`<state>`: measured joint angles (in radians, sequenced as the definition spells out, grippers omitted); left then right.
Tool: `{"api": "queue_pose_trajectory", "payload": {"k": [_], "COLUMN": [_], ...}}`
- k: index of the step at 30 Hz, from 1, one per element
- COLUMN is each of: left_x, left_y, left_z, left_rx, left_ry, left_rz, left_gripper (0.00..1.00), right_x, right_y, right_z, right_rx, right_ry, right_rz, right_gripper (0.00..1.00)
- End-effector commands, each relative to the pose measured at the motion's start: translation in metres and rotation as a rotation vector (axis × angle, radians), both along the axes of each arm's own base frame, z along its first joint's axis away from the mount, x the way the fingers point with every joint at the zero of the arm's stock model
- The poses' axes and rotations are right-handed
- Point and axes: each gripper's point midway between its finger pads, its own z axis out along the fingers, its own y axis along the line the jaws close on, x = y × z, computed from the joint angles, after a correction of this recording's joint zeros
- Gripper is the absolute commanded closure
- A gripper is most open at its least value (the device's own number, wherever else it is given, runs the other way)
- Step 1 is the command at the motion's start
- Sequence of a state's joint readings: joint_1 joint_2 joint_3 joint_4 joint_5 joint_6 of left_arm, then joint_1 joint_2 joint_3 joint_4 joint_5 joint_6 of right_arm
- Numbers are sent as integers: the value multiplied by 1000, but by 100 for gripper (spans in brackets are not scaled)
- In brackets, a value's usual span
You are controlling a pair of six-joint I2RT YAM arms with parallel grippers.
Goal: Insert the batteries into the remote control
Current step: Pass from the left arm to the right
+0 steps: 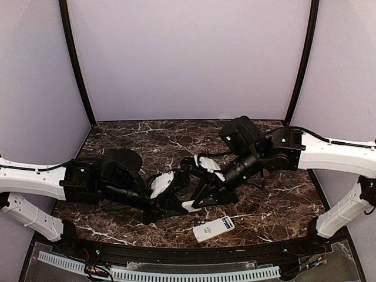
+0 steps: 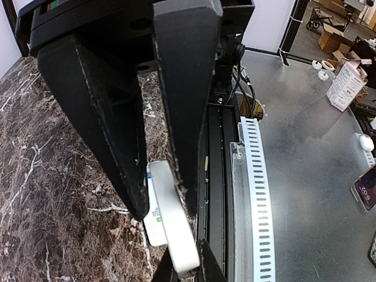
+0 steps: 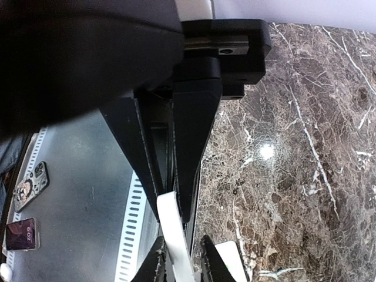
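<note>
While the remote control [image 1: 213, 229] lies face down at the near edge of the bench [image 1: 282, 200], the left gripper [image 2: 164, 202] pinches one thin white piece [image 2: 176, 235] close by, with the right gripper part open round it, maybe its lid. I see batteries in the remote. Next, I think the right gripper must take the white piece and the left let go.

Desk [image 1: 282, 205]: dark brown marble pattern, white veining.
Backdrop [image 1: 188, 59]: pale lilac panels, 2 black corner struts [image 1: 76, 64].
Near edge: black rail [image 2: 218, 176], white slotted strip [image 2: 258, 194].
Beyond it: grey metal surface [image 2: 305, 176], boxes [image 2: 346, 82], 2 phones [image 3: 20, 234].
</note>
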<state>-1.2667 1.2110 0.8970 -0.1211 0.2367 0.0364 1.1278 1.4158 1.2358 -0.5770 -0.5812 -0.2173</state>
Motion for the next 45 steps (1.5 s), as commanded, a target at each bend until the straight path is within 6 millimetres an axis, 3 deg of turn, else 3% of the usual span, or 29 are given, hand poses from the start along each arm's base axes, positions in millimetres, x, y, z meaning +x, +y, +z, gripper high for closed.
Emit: {"api": "queue_pose_trajectory", "payload": {"k": [1,5,10,13,17,22,30,37,43,44,45], "left_x": [-2,-2,-2,-2,-3,-3,-4,-4,-2,0,2], "left_y": [3,2,4,6,8,8,7,8,8,8,8], "left_z": [16,19,20,22,23,22,17,13,13,14,13], "left_rx": [-36,-48,-58,-71,-78,-76,-63,-56,-59,-61,-60], "left_ry": [1,-4,-10,-15,-21,-20,-5,-3,-6,-10,-10], "left_rz": [-9,-10,-6,-6,-7,-8,-11,-12,0,9,17], "left_gripper": [100,100,100,100,100,100,100,100,100,99,91], "right_x": [-1,0,-4,0,3,3,-2,-7,-8,-7,-5], "right_y": [6,7,8,7,5,6,11,11,10,11,11], "right_z": [4,-7,-4,-6,-4,6,18,25,21,21,19], "right_rx": [4,-33,-17,-24,-13,18,42,64,59,64,61], "right_ry": [21,38,54,57,74,73,98,117,140,141,142], "right_rz": [9,9,22,2,-17,-23,13,47,33,20,5], "right_gripper": [84,84,84,75,73,84,78,100,100,100,100]}}
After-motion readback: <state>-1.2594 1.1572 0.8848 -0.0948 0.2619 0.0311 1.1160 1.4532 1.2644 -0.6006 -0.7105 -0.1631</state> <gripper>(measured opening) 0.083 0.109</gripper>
